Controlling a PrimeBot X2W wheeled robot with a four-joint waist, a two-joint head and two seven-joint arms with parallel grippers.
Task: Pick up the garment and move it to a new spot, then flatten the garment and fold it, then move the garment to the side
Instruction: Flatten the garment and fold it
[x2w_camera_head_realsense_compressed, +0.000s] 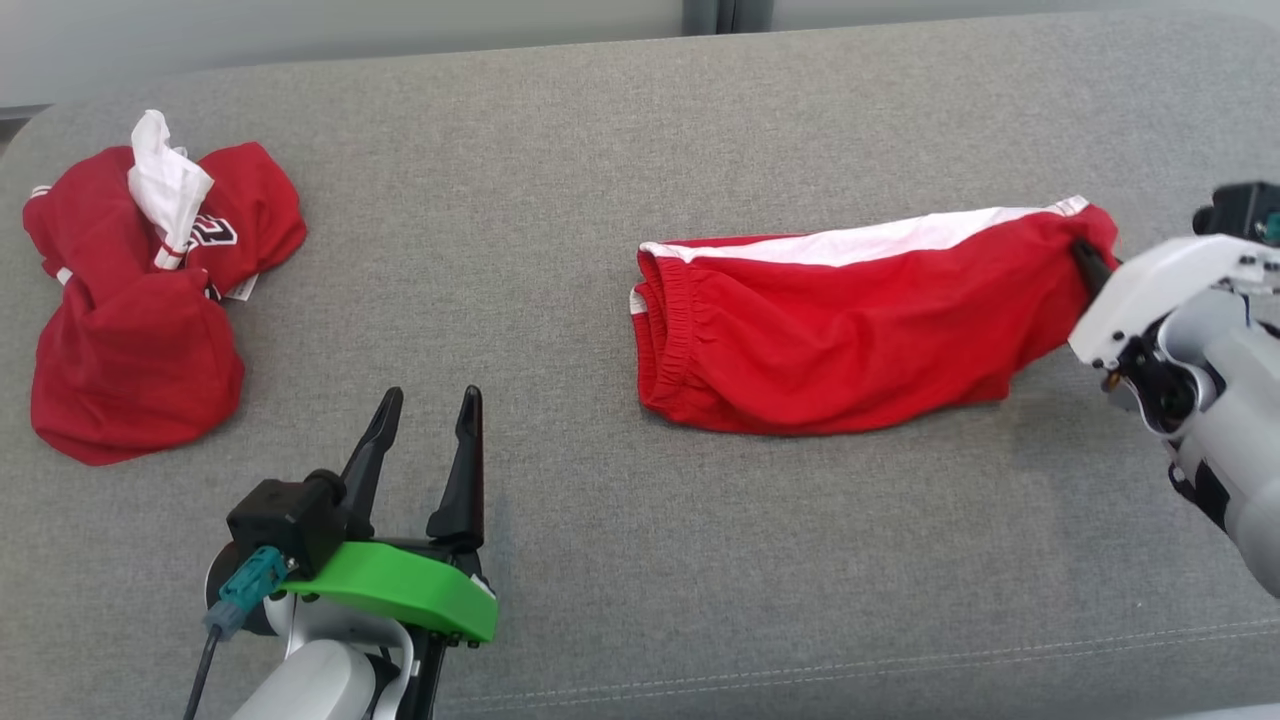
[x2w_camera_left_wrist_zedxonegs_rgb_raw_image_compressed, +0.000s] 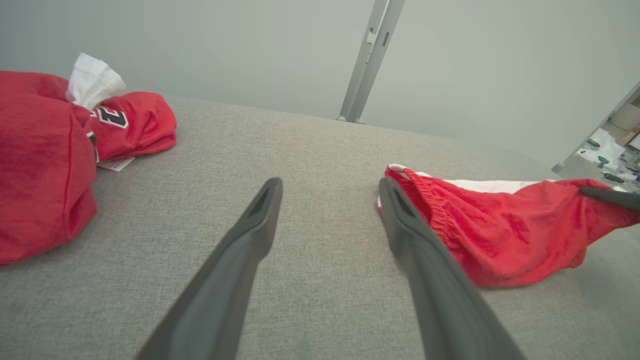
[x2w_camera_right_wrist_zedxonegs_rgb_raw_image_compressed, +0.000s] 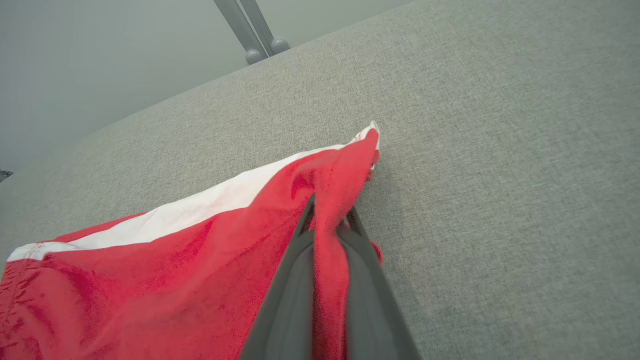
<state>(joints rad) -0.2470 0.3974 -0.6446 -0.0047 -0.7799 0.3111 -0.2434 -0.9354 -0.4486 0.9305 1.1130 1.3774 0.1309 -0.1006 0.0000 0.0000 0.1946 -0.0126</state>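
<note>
Left gripper (x2w_camera_head_realsense_compressed: 431, 395) lower left, fingers apart and empty; right gripper (x2w_camera_head_realsense_compressed: 1088, 260) at right edge pinching the hem of the red shorts (x2w_camera_head_realsense_compressed: 850, 340) centre-right (roughly flat, seemingly halved), so probably fold unfinished, side move pending.

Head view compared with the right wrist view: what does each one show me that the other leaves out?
Head view's extras: a crumpled red jersey topped with white cloth at far left, and the open left gripper. Right wrist view's extra: a close look at the right gripper shut on a fold of the red shorts. Shared: the shorts with their white stripe, on the grey cushion.
</note>
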